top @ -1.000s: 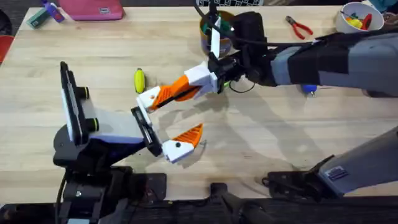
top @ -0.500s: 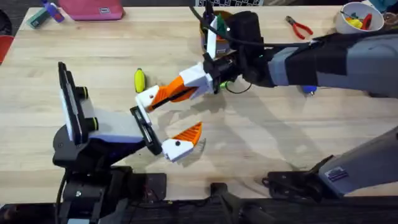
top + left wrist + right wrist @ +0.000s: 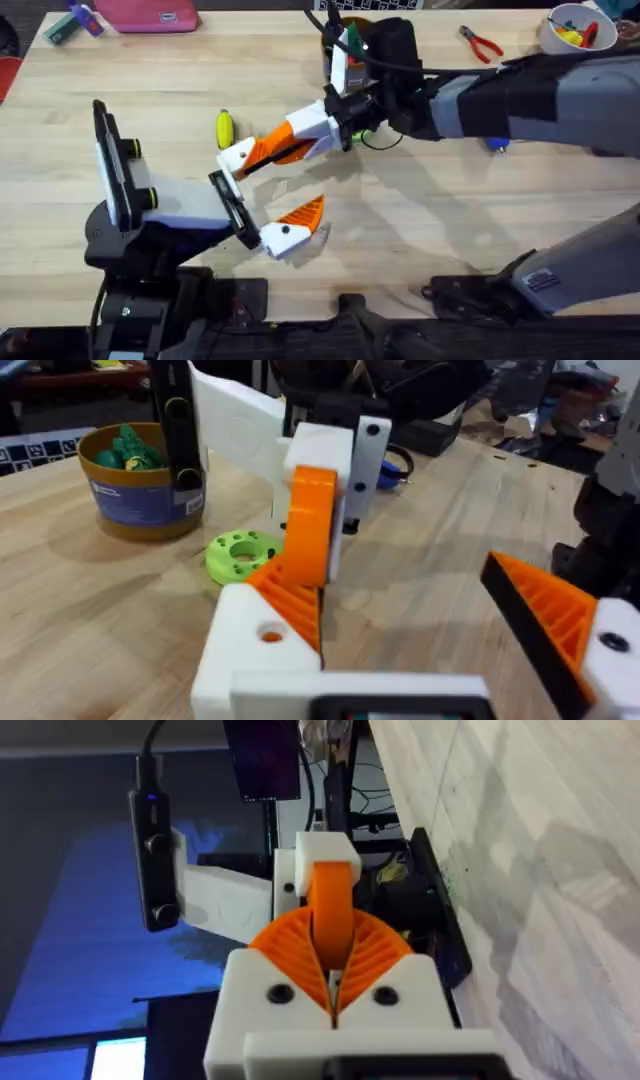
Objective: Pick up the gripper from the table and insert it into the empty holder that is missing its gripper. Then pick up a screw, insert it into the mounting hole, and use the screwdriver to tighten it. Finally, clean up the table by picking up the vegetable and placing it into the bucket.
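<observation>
My right gripper [image 3: 305, 138] reaches across the table [image 3: 420, 220] and is shut on the small orange gripper [image 3: 272, 150]. It holds the piece against the white holder [image 3: 238, 158] on the far finger of my left gripper [image 3: 268, 195]. The left gripper is open, and its near finger [image 3: 290, 228] carries its own orange wedge. In the left wrist view the orange gripper [image 3: 298, 600] sits on the holder [image 3: 250, 650]. In the right wrist view the pads [image 3: 375, 955] pinch the gripper [image 3: 330, 905]. The yellow vegetable [image 3: 224, 128] lies just beyond the holder. Behind the right wrist stands the bucket [image 3: 140, 485]. The blue screwdriver [image 3: 497, 144] peeks out under the right arm.
A green holed disc [image 3: 240, 552] lies by the bucket. Red pliers [image 3: 482, 43] and a white bowl [image 3: 572, 30] of toys are at the far right. A pink case [image 3: 150, 15] sits at the far left edge.
The right gripper with the orange gripper has edged slightly left and away, staying pressed at the holder. The left arm has barely moved.
</observation>
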### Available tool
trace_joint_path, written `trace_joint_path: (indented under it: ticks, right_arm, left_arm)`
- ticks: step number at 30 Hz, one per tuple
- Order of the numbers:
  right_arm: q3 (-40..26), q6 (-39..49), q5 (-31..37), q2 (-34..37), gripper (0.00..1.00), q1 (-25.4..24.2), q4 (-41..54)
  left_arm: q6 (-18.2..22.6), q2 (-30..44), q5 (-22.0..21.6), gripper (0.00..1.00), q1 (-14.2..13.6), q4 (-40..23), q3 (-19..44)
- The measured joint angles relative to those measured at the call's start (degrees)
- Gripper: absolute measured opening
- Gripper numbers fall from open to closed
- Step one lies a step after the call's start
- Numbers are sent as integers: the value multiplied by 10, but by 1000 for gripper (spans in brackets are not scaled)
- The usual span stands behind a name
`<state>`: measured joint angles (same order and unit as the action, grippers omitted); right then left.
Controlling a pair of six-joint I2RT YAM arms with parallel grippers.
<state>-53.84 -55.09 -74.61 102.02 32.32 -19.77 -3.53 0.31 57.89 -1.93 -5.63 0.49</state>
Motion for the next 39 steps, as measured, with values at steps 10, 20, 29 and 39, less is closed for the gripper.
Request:
trace_joint_path:
  ticks: [10, 20, 29, 39]
  right_arm:
    - [31, -50, 15, 0, 9, 4, -138]
    - [41, -90, 19, 0, 9, 4, -157]
    - [41, -104, 20, 0, 9, 4, -157]
    - [41, -105, 20, 0, 9, 4, -157]
  left_arm:
    - [13, -1, -12, 985, 2, 2, 0]
    - [13, -1, -9, 985, 2, 1, 0]
    - [11, -1, -9, 985, 2, 1, 0]
    - [11, -1, -9, 986, 2, 0, 0]
